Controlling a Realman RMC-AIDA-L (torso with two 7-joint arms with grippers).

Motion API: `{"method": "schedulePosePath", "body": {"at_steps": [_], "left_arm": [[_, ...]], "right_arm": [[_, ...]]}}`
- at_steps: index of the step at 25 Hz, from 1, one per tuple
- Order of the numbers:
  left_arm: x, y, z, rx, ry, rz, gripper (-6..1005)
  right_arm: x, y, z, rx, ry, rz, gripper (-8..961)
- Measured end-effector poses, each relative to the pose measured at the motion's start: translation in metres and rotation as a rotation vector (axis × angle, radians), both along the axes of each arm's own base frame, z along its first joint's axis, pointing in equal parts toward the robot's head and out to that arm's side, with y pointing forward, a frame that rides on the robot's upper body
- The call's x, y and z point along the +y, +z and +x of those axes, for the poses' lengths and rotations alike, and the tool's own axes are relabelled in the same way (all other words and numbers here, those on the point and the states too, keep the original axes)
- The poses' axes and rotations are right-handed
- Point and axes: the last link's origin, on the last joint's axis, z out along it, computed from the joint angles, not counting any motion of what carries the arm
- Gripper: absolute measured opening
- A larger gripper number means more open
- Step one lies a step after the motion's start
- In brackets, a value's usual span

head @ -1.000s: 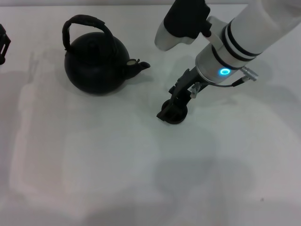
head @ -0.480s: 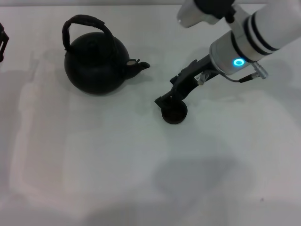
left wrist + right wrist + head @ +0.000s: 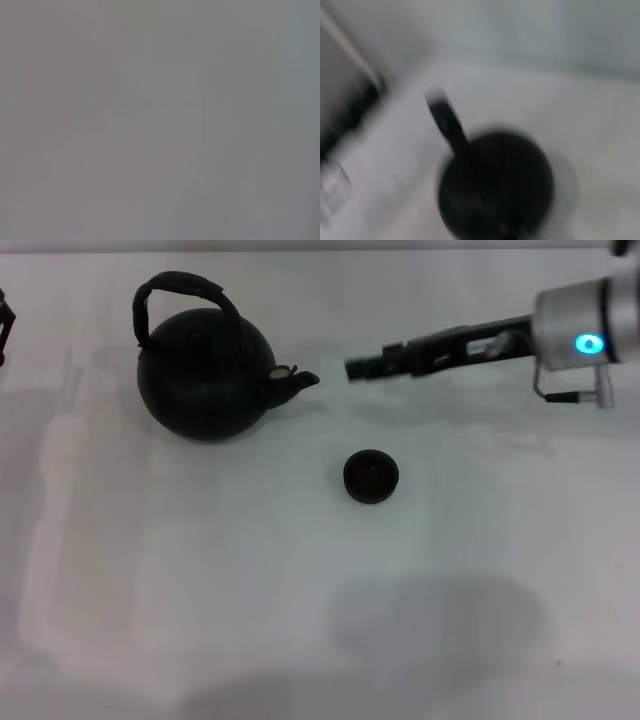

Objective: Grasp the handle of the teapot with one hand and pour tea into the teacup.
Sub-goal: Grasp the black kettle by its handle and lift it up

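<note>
Teapot (image 3: 203, 378) and teacup (image 3: 371, 476) unmarked – right pincer (image 3: 358, 368) by spout, fingers' state unclear

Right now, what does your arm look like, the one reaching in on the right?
The right arm ends in a silver-grey metal cylinder with a glowing blue ring light on its side. A small metal bracket hangs under it. From it sticks out the right gripper, long, thin and black. The left gripper shows only as a black sliver at the edge.
</note>
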Motion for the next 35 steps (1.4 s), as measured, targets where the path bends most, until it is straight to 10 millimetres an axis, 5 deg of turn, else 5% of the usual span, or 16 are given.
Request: {"method": "schedulePosePath", "body": {"at_steps": [6, 10, 15, 21, 35], "left_arm": [[-0.002, 0.000, 0.001, 0.003, -0.014, 0.000, 817], [-0.003, 0.000, 0.003, 0.001, -0.021, 0.003, 818], [-0.004, -0.002, 0.006, -0.009, -0.036, 0.007, 818], [-0.011, -0.008, 0.008, -0.024, -0.046, -0.007, 817], [-0.055, -0.029, 0.005, -0.012, -0.141, -0.158, 814]], "right_arm": [[-0.017, 0.045, 0.039, 0.688, -0.219, 0.348, 844], [-0.037, 0.065, 0.072, 0.848, -0.289, 0.604, 841], [-0.044, 0.067, 0.094, 0.594, -0.145, 0.900, 840], [-0.023, 0.058, 0.097, 0.155, 0.041, 1.135, 840], [0.009, 0.082, 0.113, -0.071, -0.006, 1.184, 840]]}}
